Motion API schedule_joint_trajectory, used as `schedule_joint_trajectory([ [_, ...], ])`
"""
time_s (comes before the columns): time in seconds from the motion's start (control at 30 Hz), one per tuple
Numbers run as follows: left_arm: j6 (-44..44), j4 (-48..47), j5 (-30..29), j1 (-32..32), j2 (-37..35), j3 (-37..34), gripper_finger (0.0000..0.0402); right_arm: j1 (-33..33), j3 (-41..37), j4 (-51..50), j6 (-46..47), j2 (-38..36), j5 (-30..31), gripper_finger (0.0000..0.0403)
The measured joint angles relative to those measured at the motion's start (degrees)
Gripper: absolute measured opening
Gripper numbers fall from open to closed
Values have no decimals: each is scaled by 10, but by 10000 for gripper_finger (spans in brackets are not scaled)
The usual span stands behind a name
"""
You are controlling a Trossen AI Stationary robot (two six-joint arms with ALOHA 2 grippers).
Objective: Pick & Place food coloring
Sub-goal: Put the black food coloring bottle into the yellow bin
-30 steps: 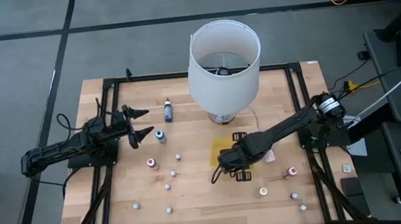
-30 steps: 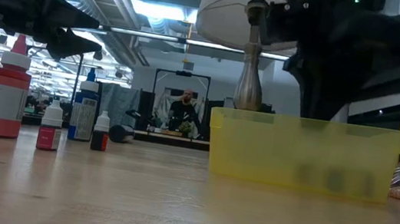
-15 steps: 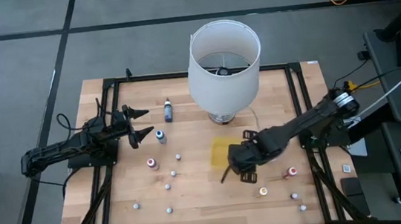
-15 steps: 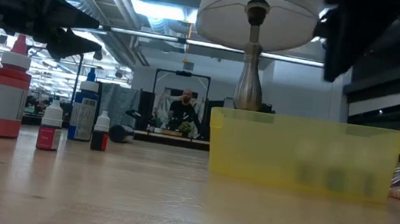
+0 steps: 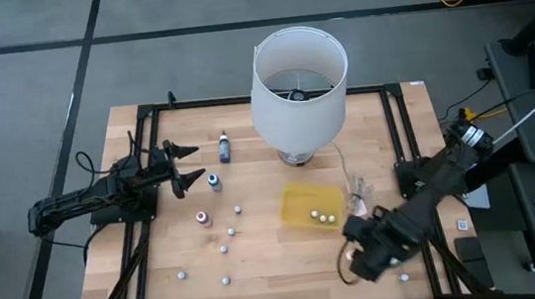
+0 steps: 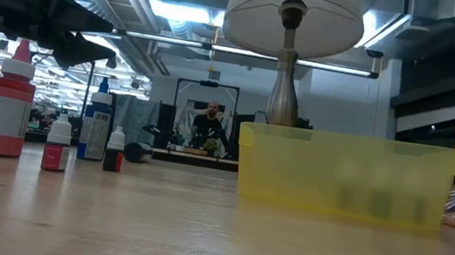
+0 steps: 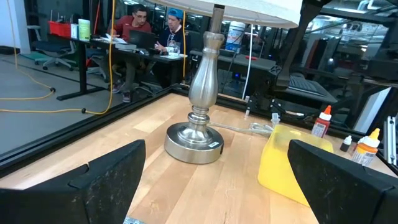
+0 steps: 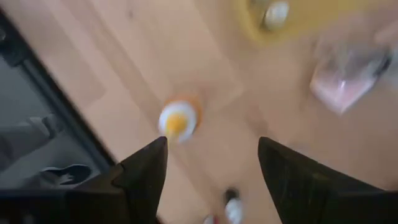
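The right gripper is positioned over the table's near right area, forward of the yellow tray. Its fingers are seen spread apart with nothing between them, above an orange-topped bottle standing on the wooden table. The yellow tray holds three small whitish bottles. A crumpled clear wrapper lies just beside the tray. Most of the remaining food coloring bottles are scattered on the left half of the table: a blue-topped bottle, a light-blue one, a red-topped one and several small whitish ones. The left gripper is held wide open and empty near the left edge. A lamp stands at the rear centre.
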Motion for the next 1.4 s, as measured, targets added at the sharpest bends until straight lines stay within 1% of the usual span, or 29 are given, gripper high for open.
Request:
schedule_joint_trajectory([
  [0.2, 0, 0, 0, 0, 0, 0, 389, 83, 0, -13, 120, 0, -1, 252],
  [0.4, 0, 0, 0, 0, 0, 0, 389, 147, 0, -30, 233, 0, -1, 252],
  [0.57, 0, 0, 0, 0, 0, 0, 389, 183, -7, -54, 322, 0, 1, 252],
  [0.8, 0, 0, 0, 0, 0, 0, 389, 206, -66, -32, 423, 1, -9, 252],
  [0.9, 0, 0, 0, 0, 0, 0, 389, 206, -101, 10, 442, 1, -22, 252],
  [1.1, 0, 0, 0, 0, 0, 0, 389, 194, -161, 112, 454, 6, -24, 252],
  [1.27, 0, 0, 0, 0, 0, 0, 389, 184, -197, 144, 454, 17, -21, 252],
  [1.4, 0, 0, 0, 0, 0, 0, 389, 183, -206, 165, 454, 25, -21, 252],
])
